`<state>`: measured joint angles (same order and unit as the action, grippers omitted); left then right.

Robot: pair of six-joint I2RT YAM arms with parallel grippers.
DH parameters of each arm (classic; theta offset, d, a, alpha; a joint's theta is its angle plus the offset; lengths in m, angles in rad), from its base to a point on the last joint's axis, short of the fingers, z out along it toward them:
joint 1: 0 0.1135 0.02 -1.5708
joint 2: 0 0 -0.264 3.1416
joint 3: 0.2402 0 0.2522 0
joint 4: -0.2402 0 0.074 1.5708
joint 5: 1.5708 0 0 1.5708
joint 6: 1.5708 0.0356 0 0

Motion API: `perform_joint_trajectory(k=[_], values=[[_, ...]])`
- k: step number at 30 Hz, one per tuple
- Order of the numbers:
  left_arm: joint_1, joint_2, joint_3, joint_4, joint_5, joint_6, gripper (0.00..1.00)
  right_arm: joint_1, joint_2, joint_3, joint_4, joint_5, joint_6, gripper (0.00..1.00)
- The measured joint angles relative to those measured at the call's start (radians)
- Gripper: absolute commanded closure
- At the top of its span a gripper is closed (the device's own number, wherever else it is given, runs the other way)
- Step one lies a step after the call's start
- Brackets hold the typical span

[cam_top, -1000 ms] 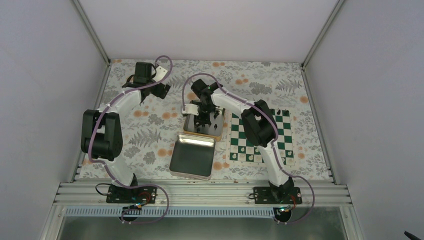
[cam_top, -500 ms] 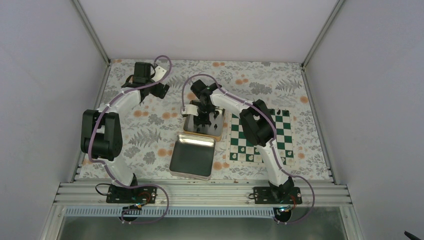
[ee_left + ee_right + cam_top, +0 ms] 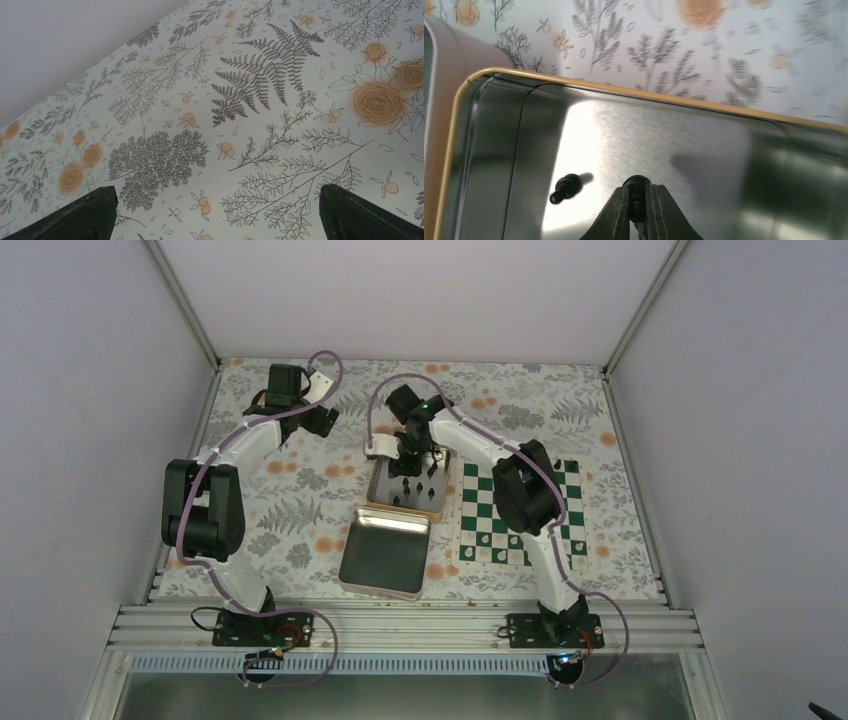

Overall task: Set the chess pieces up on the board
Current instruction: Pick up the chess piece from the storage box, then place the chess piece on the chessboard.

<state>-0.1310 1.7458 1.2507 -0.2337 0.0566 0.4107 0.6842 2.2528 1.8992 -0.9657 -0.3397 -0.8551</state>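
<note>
My right gripper is shut on a small black chess piece and holds it above the floor of a shiny tin. Another black piece lies loose in the tin to the left. In the top view my right gripper is over the tin's far end, with several black pieces inside. The green and white board lies to the right, with white pieces on its near rows. My left gripper is open over bare patterned cloth, far from the board.
The tin's shiny lid lies just in front of it. The flowered cloth covers the table. Walls close in on the left, right and back. My left gripper is at the back left.
My right gripper has lifted and moved toward the far end of the tin, carrying a black piece. The left arm has not moved.
</note>
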Motion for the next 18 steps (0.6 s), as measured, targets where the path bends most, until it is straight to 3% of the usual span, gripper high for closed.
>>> perform_joint_trajectory(k=[10,18], values=[[0.000,0.000,0.000,-0.001,-0.001,0.000,0.00,-0.141,-0.203,-0.010,-0.010,0.021,0.019,0.96],[0.000,0.000,0.002,-0.009,0.000,0.000,0.00,-0.309,-0.332,-0.211,0.003,0.049,0.037,0.96]])
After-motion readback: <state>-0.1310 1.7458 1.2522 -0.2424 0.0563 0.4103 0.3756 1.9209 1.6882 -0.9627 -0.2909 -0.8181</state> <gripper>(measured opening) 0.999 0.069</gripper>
